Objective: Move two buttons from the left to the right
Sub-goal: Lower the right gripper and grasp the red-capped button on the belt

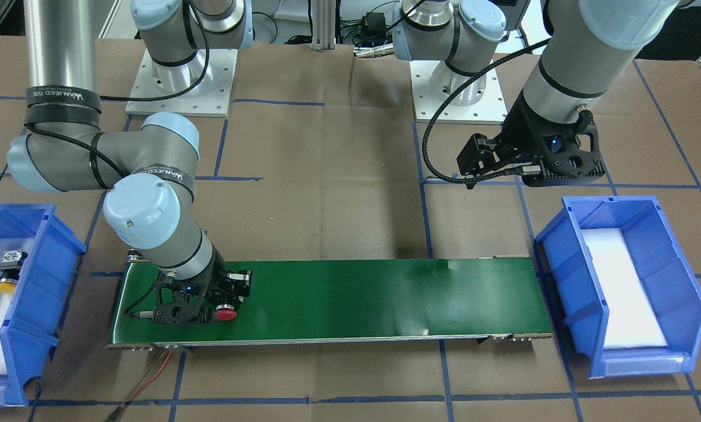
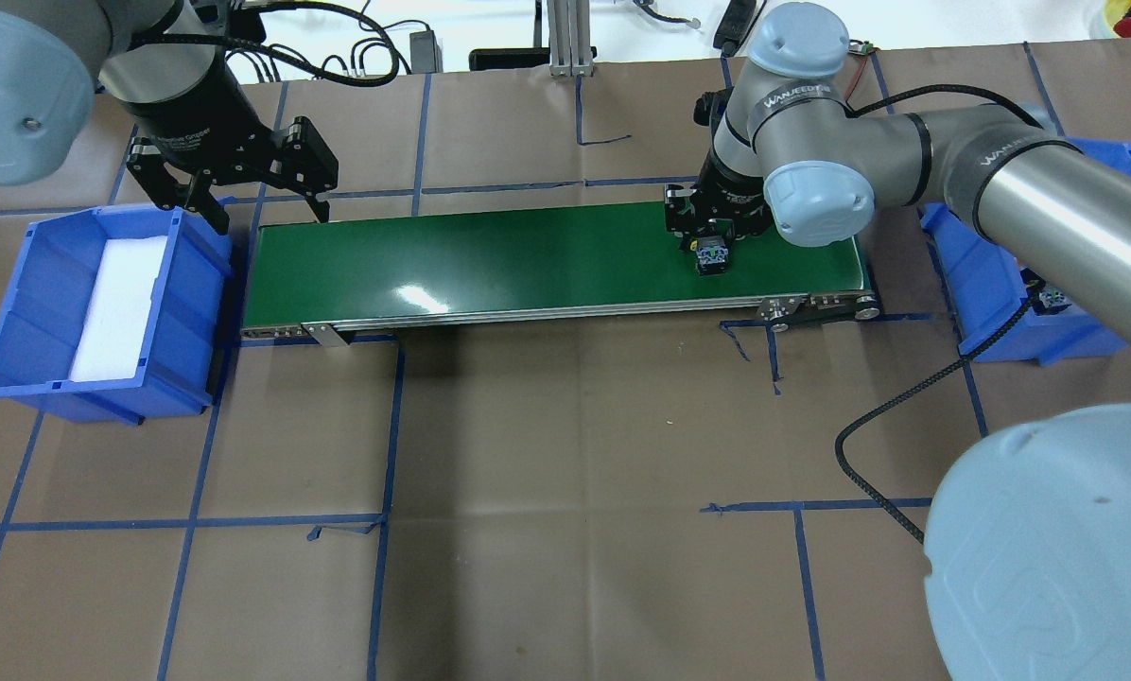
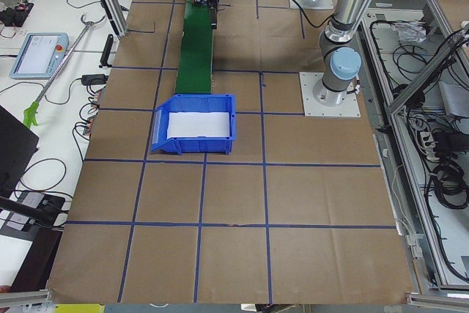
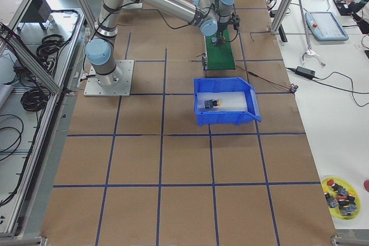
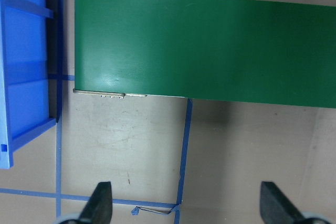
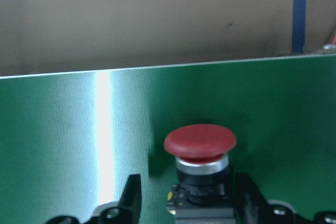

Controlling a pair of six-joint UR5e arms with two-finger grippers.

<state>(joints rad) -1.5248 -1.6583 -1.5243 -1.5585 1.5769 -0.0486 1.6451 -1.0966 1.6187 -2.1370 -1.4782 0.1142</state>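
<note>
The red-capped button [image 6: 199, 142] lies on its side on the green conveyor belt [image 1: 356, 299], at the belt's end on my right. It also shows in the front view [image 1: 226, 313] and the overhead view [image 2: 712, 255]. My right gripper [image 2: 710, 232] is low over it. Its fingers [image 6: 131, 198] stand on either side of the button's black body, with a gap showing on one side. The yellow-capped button [image 1: 7, 272] lies in the blue bin [image 1: 40, 275] on my right. My left gripper [image 2: 268, 216] is open and empty, above the paper by the belt's other end.
A second blue bin [image 2: 17, 284] with a white foam pad stands at the belt's left end and holds no button. The left wrist view shows that belt end [image 5: 157, 40] and brown paper with blue tape lines. Cables trail near the right bin.
</note>
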